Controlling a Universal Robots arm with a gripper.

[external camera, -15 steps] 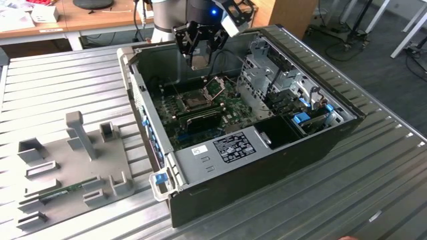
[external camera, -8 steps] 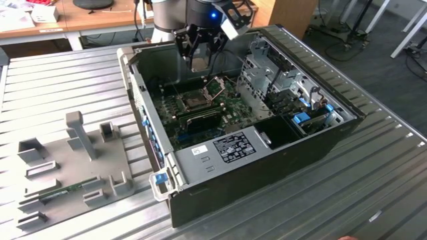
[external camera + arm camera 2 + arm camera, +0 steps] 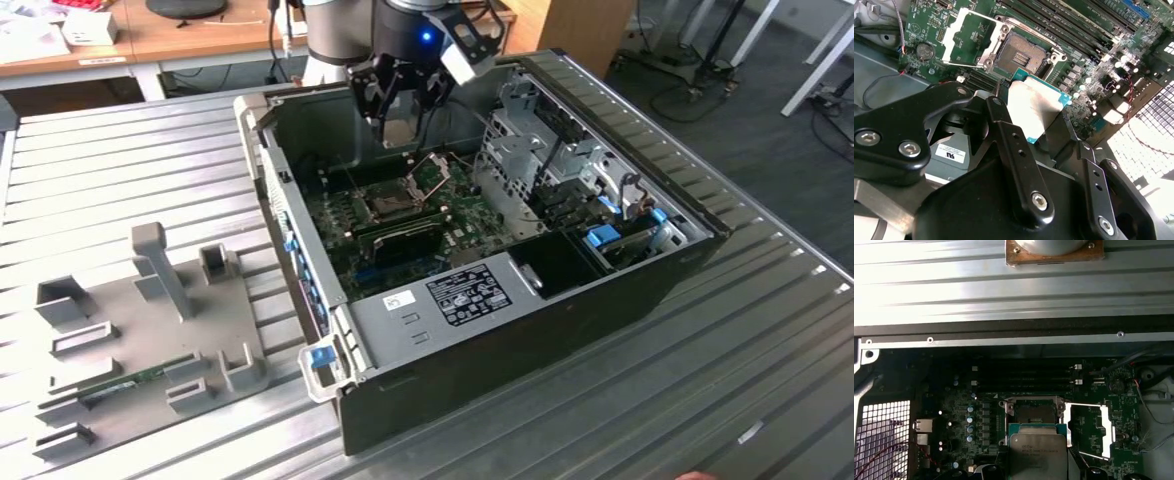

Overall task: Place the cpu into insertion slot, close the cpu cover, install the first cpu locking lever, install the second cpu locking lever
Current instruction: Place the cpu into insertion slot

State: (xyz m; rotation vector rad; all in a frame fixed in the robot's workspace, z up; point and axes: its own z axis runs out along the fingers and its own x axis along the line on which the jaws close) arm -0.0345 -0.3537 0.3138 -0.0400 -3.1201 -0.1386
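One cpu [image 3: 1038, 102] is clamped by two opposite edges in the jaws of the gripper [image 3: 1034, 120], just above the slot [image 3: 1021, 57]. The cover [image 3: 988, 61] lies open beside the slot. The cpu is likely light, stiff, thin and fragile underneath, so an edge hold suits it.

The computer case [image 3: 534, 330] lies on the tabletop [image 3: 120, 160], with a fixture plate [image 3: 147, 340] at the exterior view's left. Inside, the motherboard [image 3: 454, 235] carries the insertion slot [image 3: 1021, 57]. The cpu cover [image 3: 985, 62] is swung open beside it. The cpu [image 3: 1036, 112], pinched in the claw [image 3: 1034, 120], hangs above the slot.
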